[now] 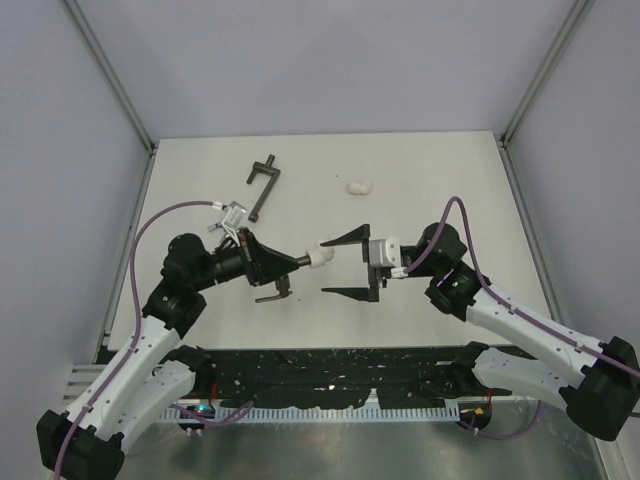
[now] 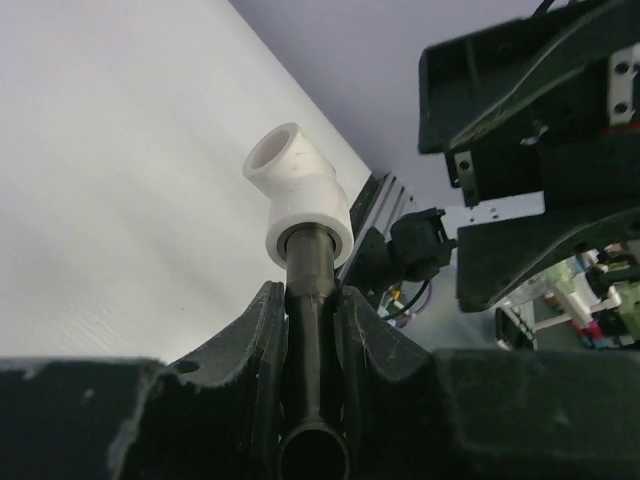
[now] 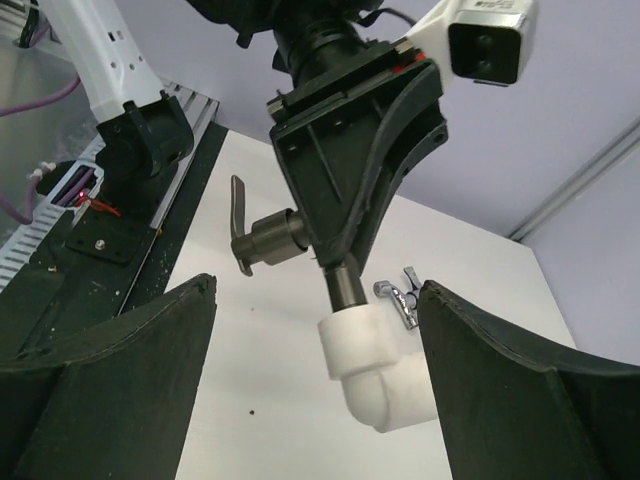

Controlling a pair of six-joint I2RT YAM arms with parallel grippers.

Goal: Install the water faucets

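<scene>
L tool (image 2: 308,315) pinching dark faucet (image 3: 275,238), held above bench (image 1: 430,170) w/ white elbow (image 2: 300,195) on its end; R tool (image 1: 324,268) spread wide, elbow btwn its tips; silver faucet (image 1: 232,215) lies on bench behind L arm.

— How does your dark faucet (image 3: 268,240) look?
— Dull grey-bronze metal. Its elbow fitting (image 3: 375,385) looks like smooth, matt white plastic. Your far-left silver faucet (image 1: 232,215) is shiny metal, and the table (image 1: 450,200) is matt white.
</scene>
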